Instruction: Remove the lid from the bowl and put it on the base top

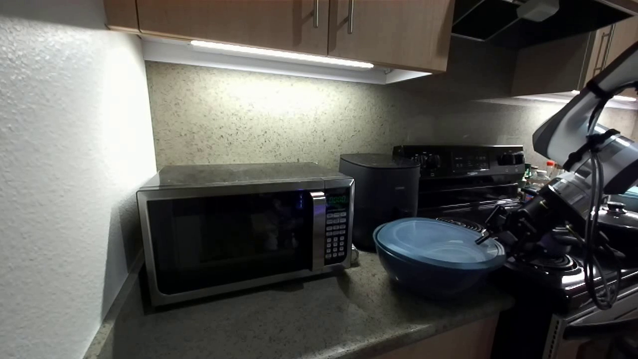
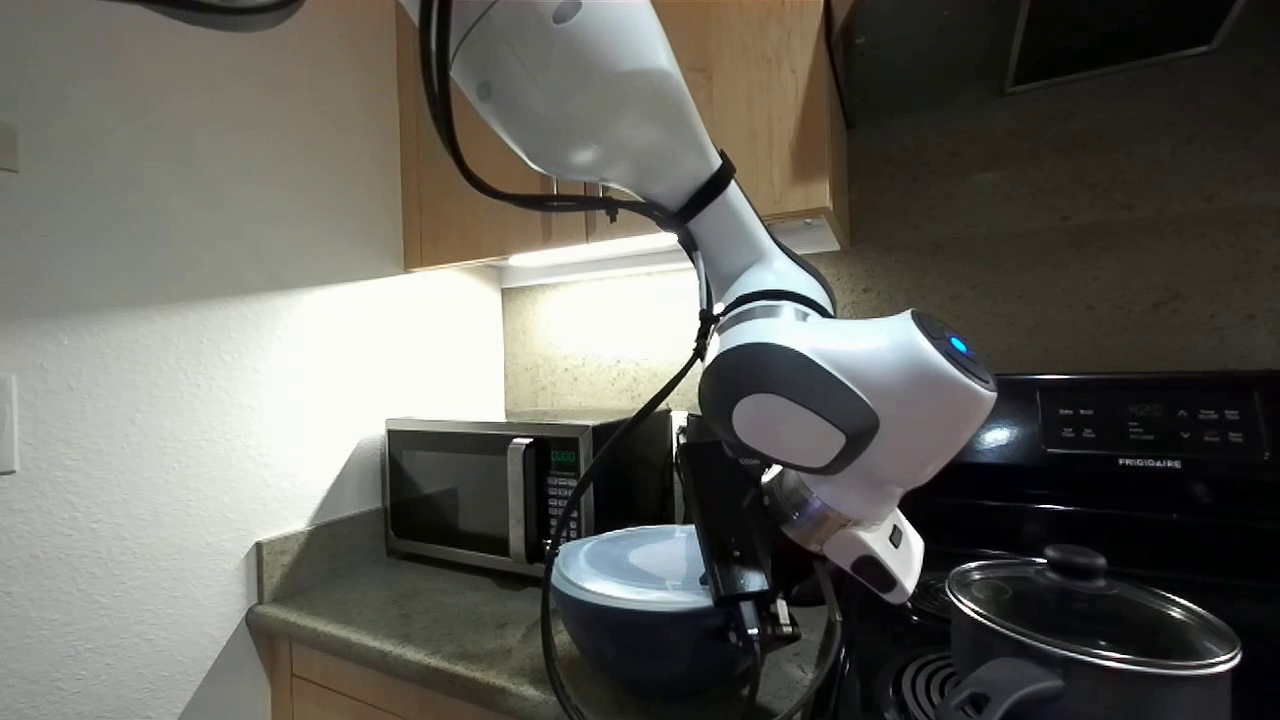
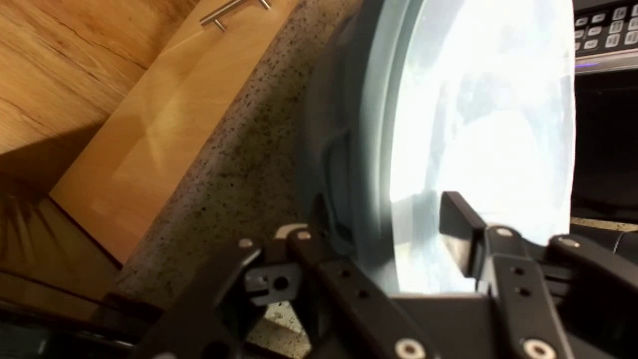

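The translucent lid point(image 1: 428, 239) lies on top of the blue bowl point(image 1: 423, 281); both also show in the other views, the lid in the wrist view point(image 3: 478, 114). The bowl stands near the right end of the dark grey-brown countertop point(image 1: 279, 324), by the stove. My gripper point(image 3: 389, 219) is at the rim on the stove side, with its fingers wide apart. One finger is over the lid's top and the other is outside the rim, beside the bowl's wall. The rim passes between them. In an exterior view the gripper's fingertips are hidden behind the wrist camera and arm point(image 2: 735, 540).
A microwave point(image 1: 234, 234) stands left of the bowl, and a tall black appliance point(image 1: 381, 199) stands behind it. The black stove point(image 1: 553, 264) adjoins the countertop. A pot with a glass lid point(image 2: 1090, 630) stands on it. Upper cabinets point(image 1: 389, 30) hang above.
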Available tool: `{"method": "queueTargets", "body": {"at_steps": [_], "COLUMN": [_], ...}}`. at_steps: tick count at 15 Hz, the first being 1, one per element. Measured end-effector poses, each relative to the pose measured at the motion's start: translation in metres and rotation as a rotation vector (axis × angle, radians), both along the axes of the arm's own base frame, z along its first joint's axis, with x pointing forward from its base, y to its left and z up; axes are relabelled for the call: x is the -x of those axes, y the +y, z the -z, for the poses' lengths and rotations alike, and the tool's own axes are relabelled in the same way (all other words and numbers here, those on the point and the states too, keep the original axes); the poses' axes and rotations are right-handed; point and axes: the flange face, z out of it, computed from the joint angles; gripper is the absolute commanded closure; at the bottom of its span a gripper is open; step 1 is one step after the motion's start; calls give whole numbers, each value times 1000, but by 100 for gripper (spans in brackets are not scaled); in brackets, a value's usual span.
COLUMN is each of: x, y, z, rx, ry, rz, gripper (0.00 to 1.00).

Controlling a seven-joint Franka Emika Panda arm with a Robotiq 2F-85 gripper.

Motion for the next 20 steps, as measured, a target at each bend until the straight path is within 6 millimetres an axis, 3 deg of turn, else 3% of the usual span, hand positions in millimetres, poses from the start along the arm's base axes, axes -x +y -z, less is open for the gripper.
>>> {"method": "queueTargets", "body": {"at_steps": [3,6,20], "x": [0,1,22], "y": [-2,-2,18], "z": [-3,-6,-35], "rx": [-18,-32,54], "ry": [-24,-54,-101], "rz": [-26,-42,-8], "gripper": [78,90,89]}}
